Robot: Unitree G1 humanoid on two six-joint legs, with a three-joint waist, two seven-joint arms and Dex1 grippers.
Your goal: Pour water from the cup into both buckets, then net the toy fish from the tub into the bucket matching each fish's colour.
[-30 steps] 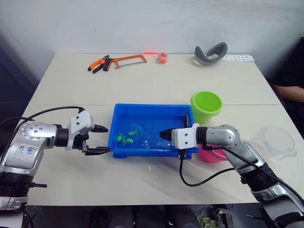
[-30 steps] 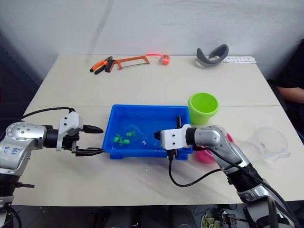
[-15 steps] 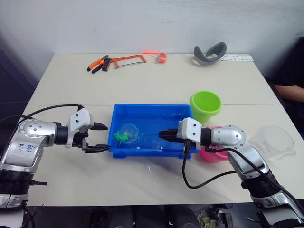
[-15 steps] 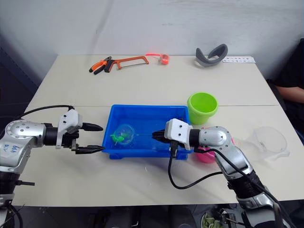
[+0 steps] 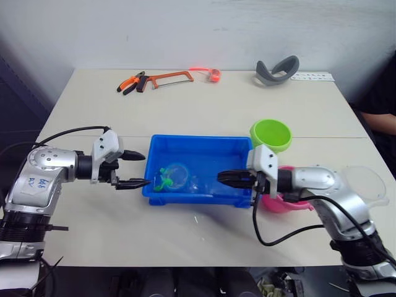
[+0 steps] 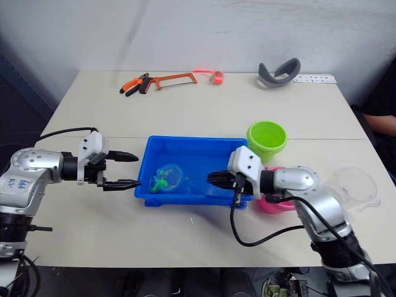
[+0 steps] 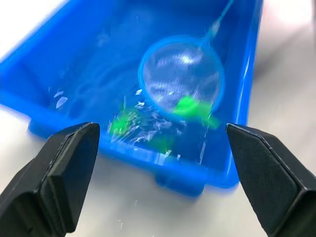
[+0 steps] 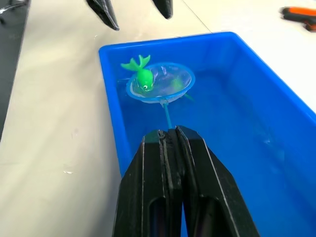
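Observation:
The blue tub point(image 5: 198, 138) sits mid-table with water in it. My right gripper point(image 5: 221, 178) is over its right end, shut on the net's thin handle. The net's hoop point(image 8: 160, 81) hangs over the tub's left half, and a green toy fish point(image 8: 143, 78) lies on its near rim. More green fish point(image 7: 123, 123) float below it. My left gripper point(image 5: 139, 168) stands open just outside the tub's left wall. The green bucket point(image 5: 270, 136) is behind my right arm and the pink bucket point(image 5: 288, 204) under it. The clear cup point(image 5: 365, 184) is at the far right.
At the table's back lie orange pliers point(image 5: 130, 83), a hacksaw point(image 5: 167, 77), a small red item point(image 5: 212, 75) and a grey curved band point(image 5: 277, 68). A person's arm point(image 5: 380, 117) shows at the right edge.
My right gripper has drawn back to the right along the tub, and the net now carries a green fish. The left gripper stays open beside the tub. The camera has shifted slightly.

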